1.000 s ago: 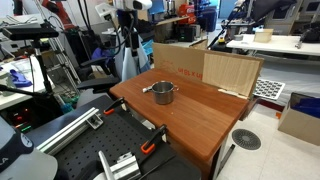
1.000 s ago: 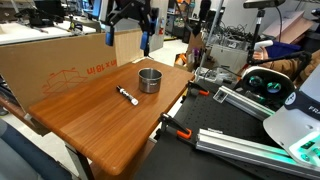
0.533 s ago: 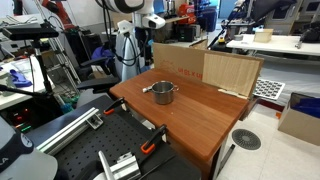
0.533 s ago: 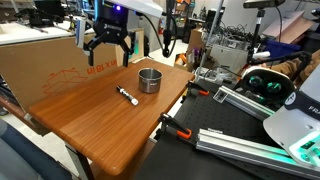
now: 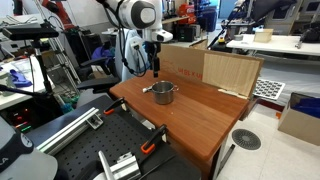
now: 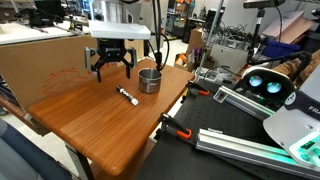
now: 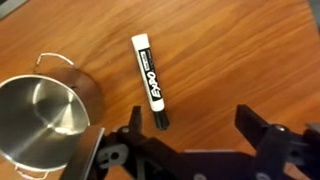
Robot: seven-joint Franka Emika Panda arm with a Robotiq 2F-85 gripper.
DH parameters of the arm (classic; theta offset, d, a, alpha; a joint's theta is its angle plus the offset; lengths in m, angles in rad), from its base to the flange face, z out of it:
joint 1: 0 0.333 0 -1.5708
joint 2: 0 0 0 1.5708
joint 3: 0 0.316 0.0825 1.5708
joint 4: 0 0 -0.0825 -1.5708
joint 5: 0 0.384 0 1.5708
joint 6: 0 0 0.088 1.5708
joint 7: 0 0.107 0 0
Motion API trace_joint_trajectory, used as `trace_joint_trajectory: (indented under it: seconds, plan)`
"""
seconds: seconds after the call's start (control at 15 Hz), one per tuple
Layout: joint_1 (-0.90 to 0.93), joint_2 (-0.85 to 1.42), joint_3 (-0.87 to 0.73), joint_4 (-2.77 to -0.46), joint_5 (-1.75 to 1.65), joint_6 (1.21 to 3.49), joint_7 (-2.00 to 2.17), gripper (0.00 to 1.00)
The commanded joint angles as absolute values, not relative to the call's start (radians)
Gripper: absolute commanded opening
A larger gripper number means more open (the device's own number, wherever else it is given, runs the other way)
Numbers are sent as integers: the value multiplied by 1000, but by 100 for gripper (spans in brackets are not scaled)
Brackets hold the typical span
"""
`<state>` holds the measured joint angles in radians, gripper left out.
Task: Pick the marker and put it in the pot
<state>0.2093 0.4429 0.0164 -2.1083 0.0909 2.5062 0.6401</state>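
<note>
Counted: 1 marker [image 7: 150,80], lying flat on the wooden table [image 6: 85,125], just beside 1 metal pot [image 7: 40,115] and not touching it. My 1 gripper [image 6: 112,72] hangs above the marker, jaws apart, clear of both.

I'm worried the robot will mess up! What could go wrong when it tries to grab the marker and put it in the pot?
The marker lies flat on the table, closer to one finger of the open gripper than the other. It might get nudged or roll away instead of being pinched. The pot stands close beside the marker, so a finger coming down could bump it.
</note>
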Motion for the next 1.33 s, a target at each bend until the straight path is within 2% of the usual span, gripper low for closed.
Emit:
trace_joint_trajectory:
  seconds: [0.0, 0.87, 0.93, 1.07, 1.27]
  plan:
    - [261, 508, -43, -2035, 42, 2461, 713, 100]
    - [349, 678, -114, -1883, -74, 2339, 835, 100]
    - [351, 683, -114, -1874, -80, 2329, 835, 75]
    - [353, 689, -113, -1860, -93, 2322, 838, 66]
    - [353, 697, -110, -1843, -101, 2309, 839, 41]
